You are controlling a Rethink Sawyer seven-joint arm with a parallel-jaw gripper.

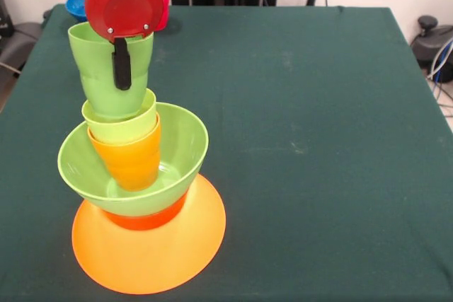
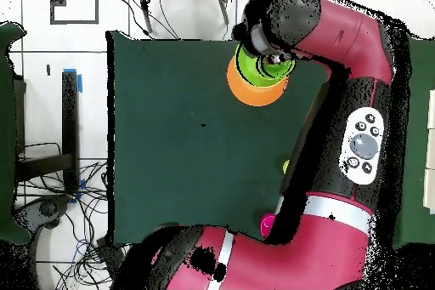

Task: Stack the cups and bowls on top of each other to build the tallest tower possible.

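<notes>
Nearest the camera in the front view, toward the left front of the dark green table (image 1: 318,139), the large orange bowl (image 1: 152,256) lies upside down with its wide rim flat on the cloth, forming the base of the tower (image 1: 131,167). On its upturned base the lime green bowl (image 1: 85,167) stands upright. Inside this bowl stands an orange cup (image 1: 131,160), with a lime green cup (image 1: 124,126) nested in its mouth and a darker green cup (image 1: 99,68) nested in that one (the column leans a little to the left toward its top). Above, the gripper (image 1: 122,61) comes down over the top cup; one black finger (image 1: 122,65) lies against the cup's outer wall on the camera side, while the other is hidden, so the fingers appear closed on the cup's rim. Farther back, at the table's far left edge, a blue bowl (image 1: 74,6) shows behind the wrist, and a red cup (image 1: 164,1) peeks out beside it. From overhead, the red arm (image 2: 340,133) covers part of the tower (image 2: 255,82).
</notes>
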